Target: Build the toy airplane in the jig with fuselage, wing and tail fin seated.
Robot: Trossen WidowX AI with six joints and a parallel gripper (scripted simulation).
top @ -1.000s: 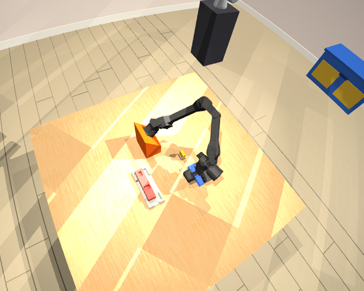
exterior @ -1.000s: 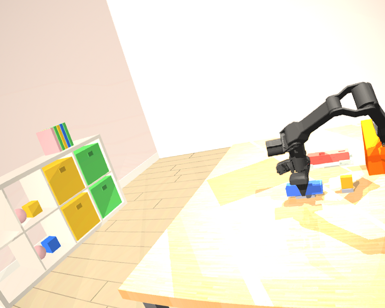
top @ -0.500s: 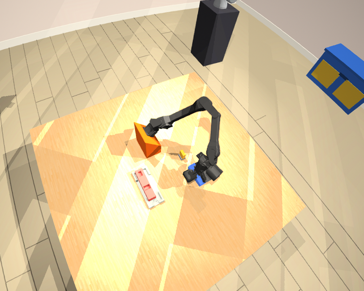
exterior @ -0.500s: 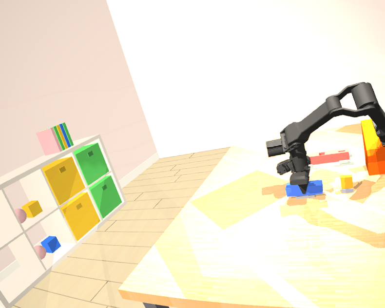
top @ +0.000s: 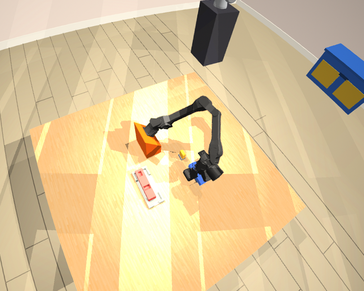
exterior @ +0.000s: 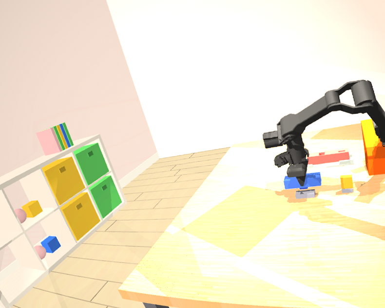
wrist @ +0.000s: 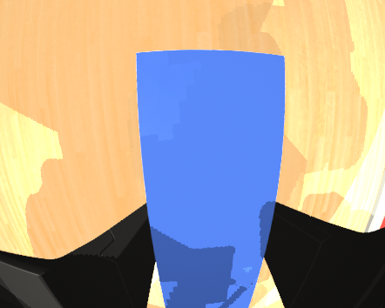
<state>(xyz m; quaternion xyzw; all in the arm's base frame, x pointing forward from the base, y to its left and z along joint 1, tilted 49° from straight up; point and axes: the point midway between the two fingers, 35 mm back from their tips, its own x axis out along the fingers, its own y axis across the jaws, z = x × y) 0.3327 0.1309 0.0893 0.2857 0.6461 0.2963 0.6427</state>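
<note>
The blue wing (top: 200, 179) (exterior: 313, 179) (wrist: 211, 130) is between the fingers of my gripper (top: 196, 173) (exterior: 302, 183) (wrist: 205, 206), which is shut on its two long sides. The wing is level and a little above its grey stand (exterior: 310, 193), with a thin gap showing in the exterior view. Its tab is mostly hidden. The red fuselage (top: 143, 180) (exterior: 332, 157) lies in the white cradle (top: 151, 205) (exterior: 347, 162), with two sockets facing up. The yellow tail fin (top: 182, 153) (exterior: 346, 181) stands on a small grey stand (exterior: 347, 190), apart from the fuselage.
The orange block (top: 147, 144) (exterior: 384, 160) under the arm's base stands near the cradle's far end and the tail fin. The tail fin is between this block and the wing. A shelf (exterior: 51, 209) with bins is off the table.
</note>
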